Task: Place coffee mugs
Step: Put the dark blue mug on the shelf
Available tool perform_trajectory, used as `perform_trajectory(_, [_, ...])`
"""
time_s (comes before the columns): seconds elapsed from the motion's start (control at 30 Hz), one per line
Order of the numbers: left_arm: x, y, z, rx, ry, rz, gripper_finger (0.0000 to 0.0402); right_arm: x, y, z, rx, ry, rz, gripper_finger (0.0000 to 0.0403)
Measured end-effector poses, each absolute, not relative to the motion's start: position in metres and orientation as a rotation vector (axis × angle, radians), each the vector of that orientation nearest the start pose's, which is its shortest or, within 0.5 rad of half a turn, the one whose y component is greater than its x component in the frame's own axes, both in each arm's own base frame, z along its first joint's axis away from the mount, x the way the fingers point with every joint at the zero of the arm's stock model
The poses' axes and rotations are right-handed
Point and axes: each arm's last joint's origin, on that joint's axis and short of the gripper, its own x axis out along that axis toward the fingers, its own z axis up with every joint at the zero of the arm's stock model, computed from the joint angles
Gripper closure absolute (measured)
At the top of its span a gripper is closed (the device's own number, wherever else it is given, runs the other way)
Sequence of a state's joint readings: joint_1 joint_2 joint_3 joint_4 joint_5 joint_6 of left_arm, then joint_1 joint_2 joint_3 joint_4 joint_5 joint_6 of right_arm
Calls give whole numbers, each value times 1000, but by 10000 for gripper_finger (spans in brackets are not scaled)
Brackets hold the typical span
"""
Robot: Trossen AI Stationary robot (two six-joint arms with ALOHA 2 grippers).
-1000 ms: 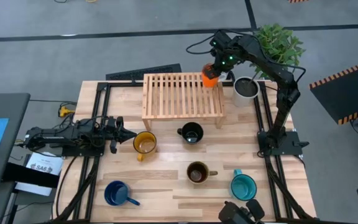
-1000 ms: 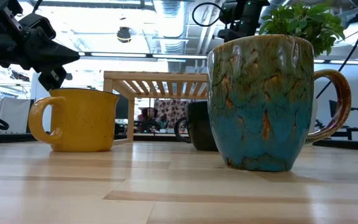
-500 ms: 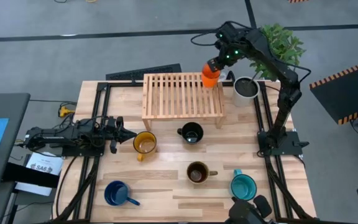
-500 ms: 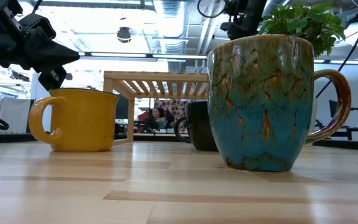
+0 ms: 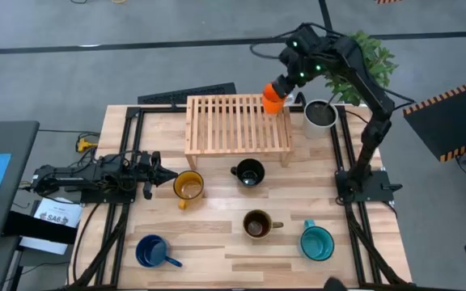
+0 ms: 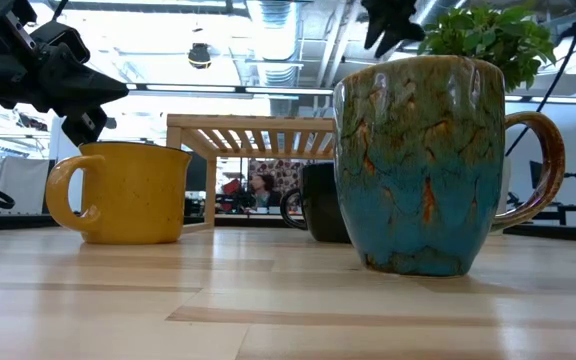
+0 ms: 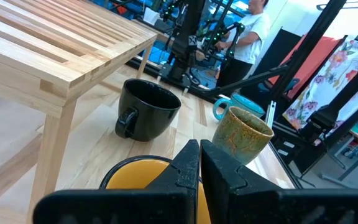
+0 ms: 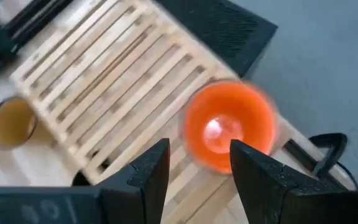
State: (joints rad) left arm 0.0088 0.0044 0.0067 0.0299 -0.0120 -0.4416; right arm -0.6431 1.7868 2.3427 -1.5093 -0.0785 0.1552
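Observation:
The orange mug (image 5: 273, 99) stands upright on the far right corner of the slatted wooden rack (image 5: 237, 125). My right gripper (image 5: 285, 79) hangs open above it, touching nothing; in the right wrist view the orange mug (image 8: 229, 130) shows beyond the open right gripper (image 8: 199, 171). My left gripper (image 5: 157, 173) waits shut at the table's left, just beside and above the yellow mug (image 5: 188, 186), apart from it. On the table also stand the black mug (image 5: 249, 172), the brown mug (image 5: 257, 225), the teal mug (image 5: 316, 242) and the dark blue mug (image 5: 152, 251).
A white plant pot (image 5: 320, 113) with a leafy plant (image 5: 366, 56) stands right of the rack, close to the right arm. Black frame rails run along the table's left and right sides. The brown mug (image 6: 423, 165) fills much of the low view.
My right gripper has risen from the orange mug and drawn back toward the table's far right. The orange mug has stayed where it was on the rack's far right corner.

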Motion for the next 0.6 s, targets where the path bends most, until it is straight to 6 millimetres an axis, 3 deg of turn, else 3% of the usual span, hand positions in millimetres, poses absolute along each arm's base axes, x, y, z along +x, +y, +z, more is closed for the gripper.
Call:
perform_trajectory(0.33, [98, 1, 168, -442, -36, 13, 401, 226, -85, 492, 297, 862, -256, 210])
perform_trajectory(0.47, [98, 1, 168, -442, -36, 13, 401, 215, -50, 485, 264, 859, -149, 210])
perform_trajectory(0.6, [98, 1, 168, -442, -36, 14, 401, 199, -24, 464, 276, 822, -73, 210])
